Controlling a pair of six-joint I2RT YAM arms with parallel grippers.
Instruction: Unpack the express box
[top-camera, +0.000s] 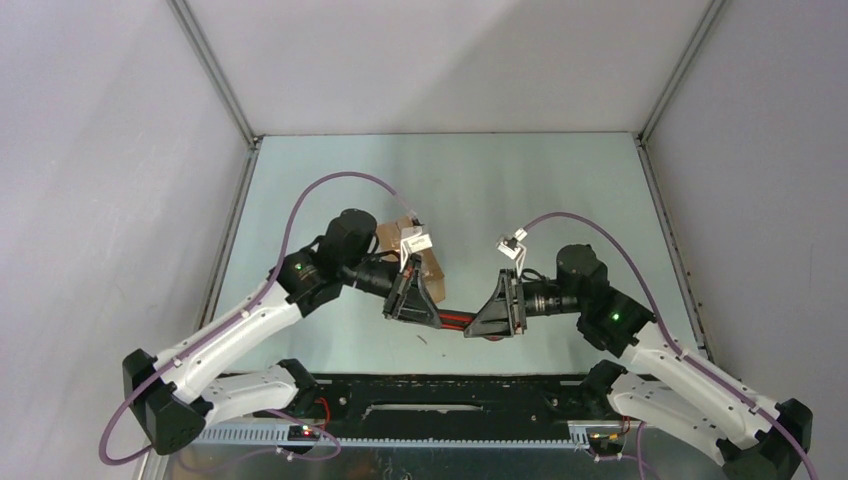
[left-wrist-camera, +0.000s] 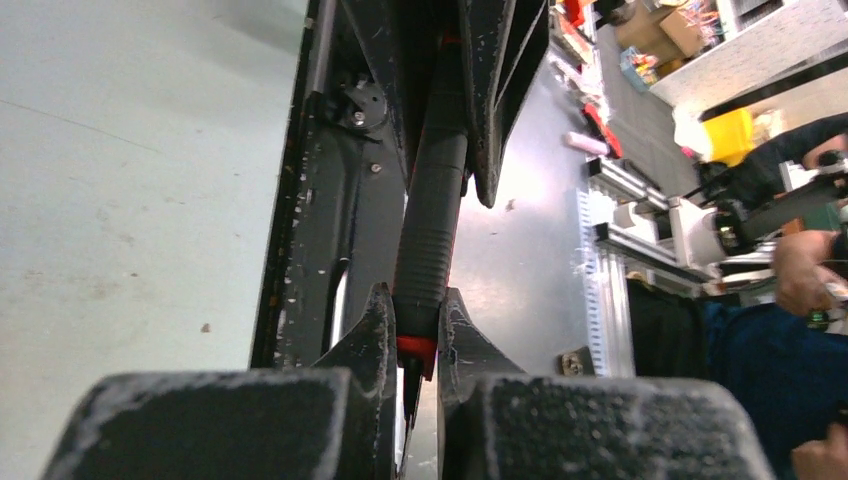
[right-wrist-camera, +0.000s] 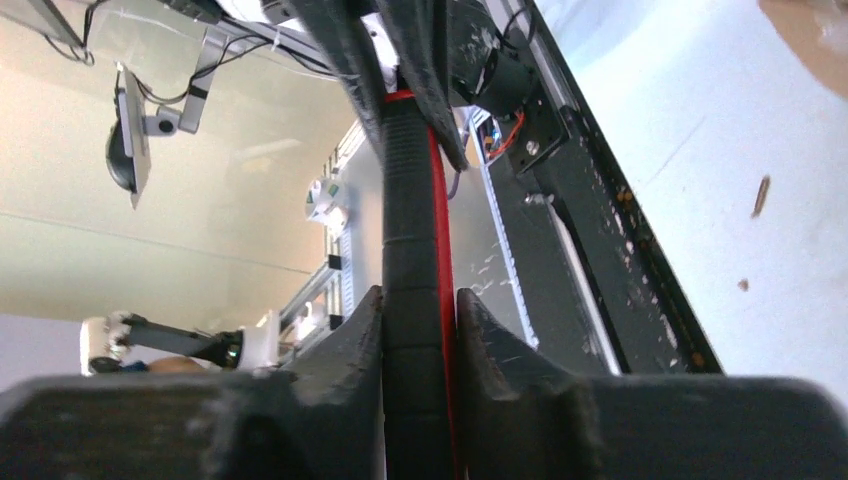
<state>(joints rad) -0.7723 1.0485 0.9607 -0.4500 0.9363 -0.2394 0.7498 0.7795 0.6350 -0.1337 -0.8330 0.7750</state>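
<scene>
The express box (top-camera: 428, 262) is a small brown carton on the table just behind my left gripper; a brown corner of it shows in the right wrist view (right-wrist-camera: 812, 28). Both grippers hold the red-and-black knife (top-camera: 454, 319) level between them, above the table's near middle. My left gripper (top-camera: 432, 316) is shut on one end of the knife (left-wrist-camera: 432, 220), at its red collar. My right gripper (top-camera: 474, 327) is shut on the black ribbed handle (right-wrist-camera: 412, 240). In the left wrist view the right gripper's fingers (left-wrist-camera: 492, 90) show at the knife's far end.
The black base rail (top-camera: 440, 395) runs along the near table edge, below the knife. Grey enclosure walls (top-camera: 120, 150) stand left, right and behind. Purple cables (top-camera: 330, 185) loop above both arms. Small specks (right-wrist-camera: 762, 195) lie on the table.
</scene>
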